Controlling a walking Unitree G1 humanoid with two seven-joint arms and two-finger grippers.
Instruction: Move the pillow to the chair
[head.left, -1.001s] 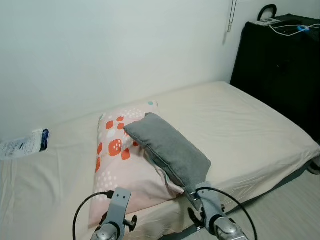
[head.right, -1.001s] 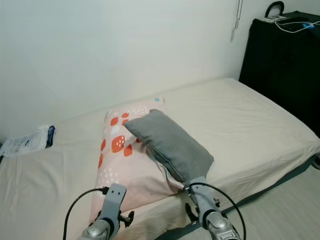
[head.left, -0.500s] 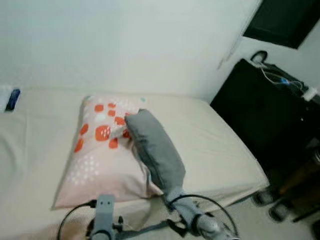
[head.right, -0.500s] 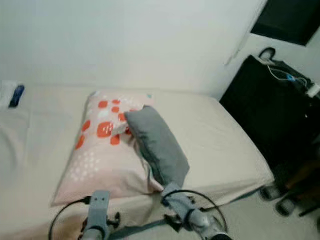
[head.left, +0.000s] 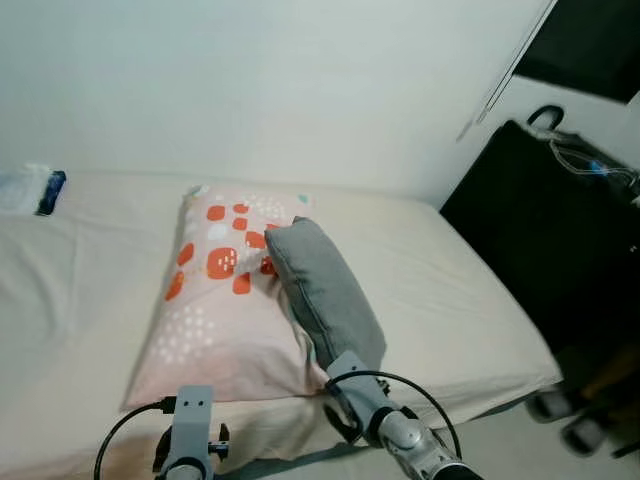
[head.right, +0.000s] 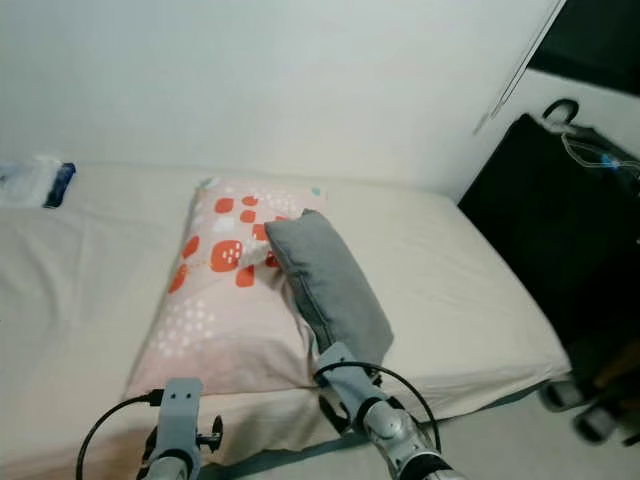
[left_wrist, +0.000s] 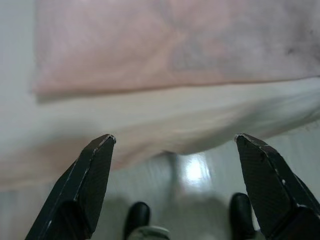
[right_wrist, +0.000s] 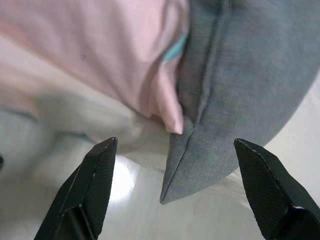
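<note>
- You're facing a bed (head.left: 90, 330) with a cream sheet, running along a plain white wall (head.left: 250, 90). Its near edge crosses low in the head views, with a strip of pale floor (head.right: 500, 440) below it at the right.
- To your right, a black cabinet (head.left: 560, 240) stands past the foot of the bed, with cables and a handle on top. Dark slippers (head.left: 560, 420) sit blurred on the floor by it.
- Open sheet lies left of the pillows and across the foot end. A plastic-wrapped packet (head.left: 30, 188) lies far left by the wall, well apart from the pillows.
- The pink pillow (head.left: 215, 300), with orange and white patches, lies flat. Its long axis runs from the wall toward you, with the near end just short of the bed edge.
- The grey pillow (head.left: 325, 295) lies on the pink one's right side, partly overlapping it. Its long axis runs from the wall end down and right to the near bed edge, and its near corner points at your right arm.
- Your right gripper (right_wrist: 172, 150) is spread wide with nothing between the fingers. It hangs just off the grey pillow's near corner, where the pink edge tucks under it.
- Your left gripper (left_wrist: 172, 142) is also spread wide and holding nothing. It looks at the pink pillow's near edge, the draped sheet and the shiny floor.
</note>
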